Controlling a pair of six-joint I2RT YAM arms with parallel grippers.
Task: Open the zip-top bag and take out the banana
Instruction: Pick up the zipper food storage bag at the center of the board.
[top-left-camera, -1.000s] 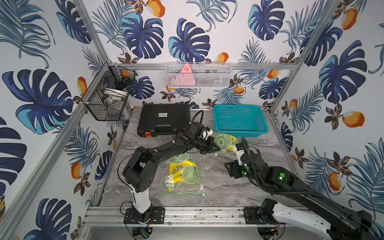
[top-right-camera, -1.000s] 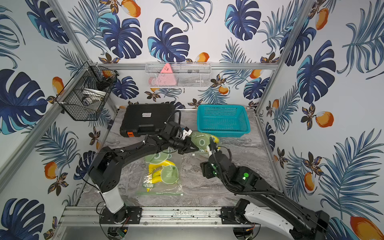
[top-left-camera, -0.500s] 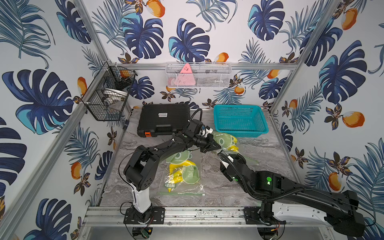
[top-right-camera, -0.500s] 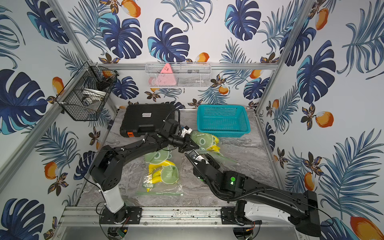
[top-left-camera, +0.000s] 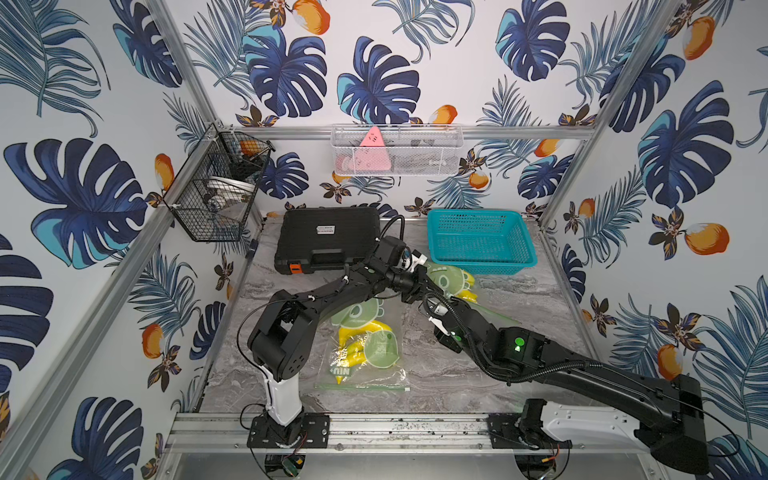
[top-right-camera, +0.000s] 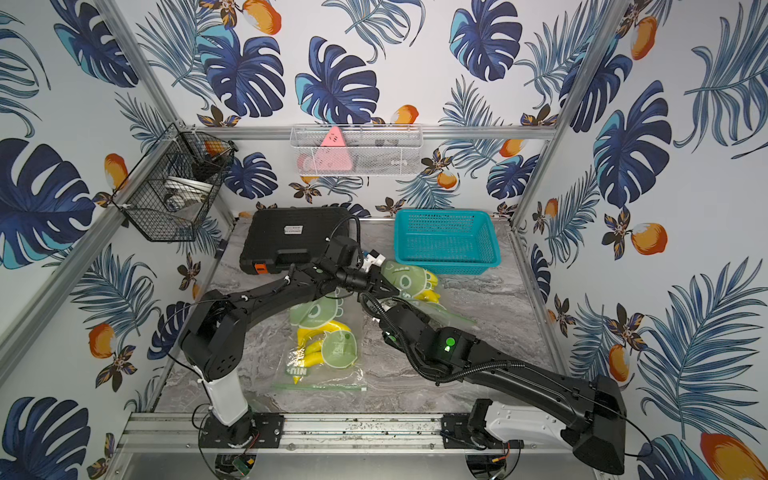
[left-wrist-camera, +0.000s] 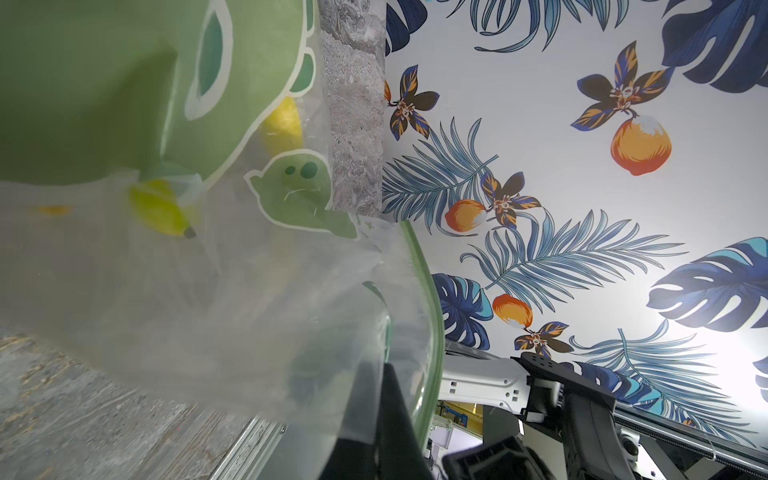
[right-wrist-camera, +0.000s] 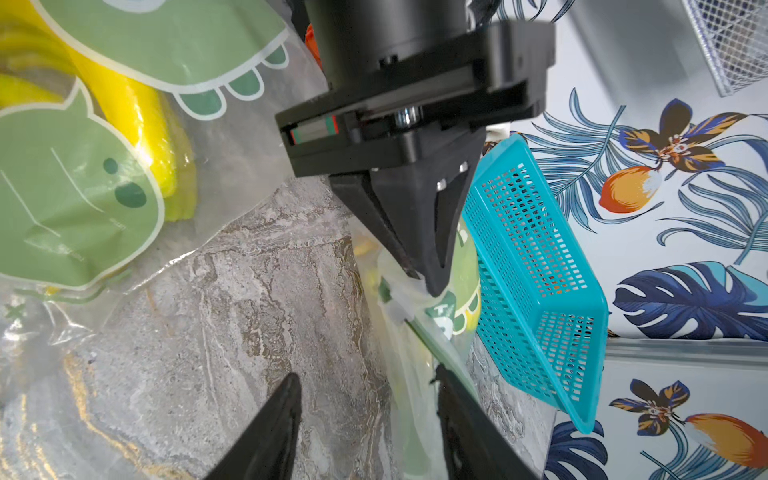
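A clear zip-top bag (top-left-camera: 448, 277) printed with green dinosaurs lies in front of the teal basket, and a yellow banana (top-left-camera: 468, 286) shows inside it. My left gripper (top-left-camera: 417, 292) is shut on the bag's film beside the green zip strip (left-wrist-camera: 430, 316). In the right wrist view the left gripper (right-wrist-camera: 428, 282) pinches the bag's edge. My right gripper (right-wrist-camera: 368, 397) is open just below it, with the bag's mouth edge lying between its fingers, close against one finger (right-wrist-camera: 451, 399). The banana's tip (left-wrist-camera: 164, 212) shows through the film.
A second zip-top bag (top-left-camera: 365, 353) holding yellow bananas lies flat at the front centre. A teal basket (top-left-camera: 482, 266) and a black case (top-left-camera: 328, 241) stand at the back. Wire baskets (top-left-camera: 216, 199) hang on the walls.
My right arm has swung left, bringing its gripper up to the bag's edge under the left gripper, with its jaws narrowing. The left gripper kept its pinch.
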